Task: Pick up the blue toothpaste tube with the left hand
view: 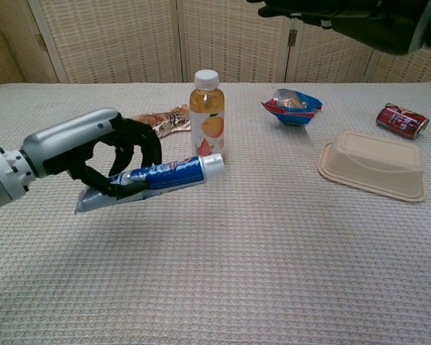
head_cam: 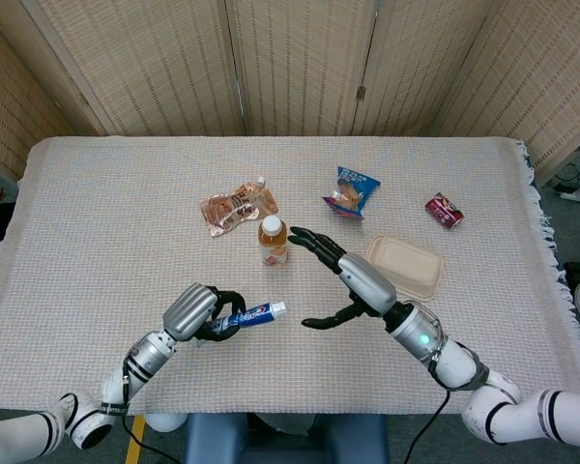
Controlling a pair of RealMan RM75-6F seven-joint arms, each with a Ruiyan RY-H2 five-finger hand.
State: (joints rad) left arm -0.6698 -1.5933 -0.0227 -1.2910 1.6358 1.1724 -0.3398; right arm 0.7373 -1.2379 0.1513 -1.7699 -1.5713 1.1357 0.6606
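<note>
My left hand (head_cam: 201, 311) (view: 104, 151) grips the blue toothpaste tube (head_cam: 252, 314) (view: 155, 180) around its lower half and holds it above the table, nearly level, white cap pointing right. My right hand (head_cam: 353, 277) is open with fingers spread, well to the right of the tube and apart from it. In the chest view only the dark underside of my right hand (view: 352, 14) shows at the top right edge.
An orange juice bottle (head_cam: 273, 239) (view: 206, 115) stands just behind the tube. A crumpled snack pouch (head_cam: 236, 207), a blue snack bag (head_cam: 352, 191) (view: 291, 106), a red can (head_cam: 444, 210) (view: 399, 120) and a beige lidded box (head_cam: 402, 267) (view: 373, 163) lie on the woven tablecloth (head_cam: 106, 213).
</note>
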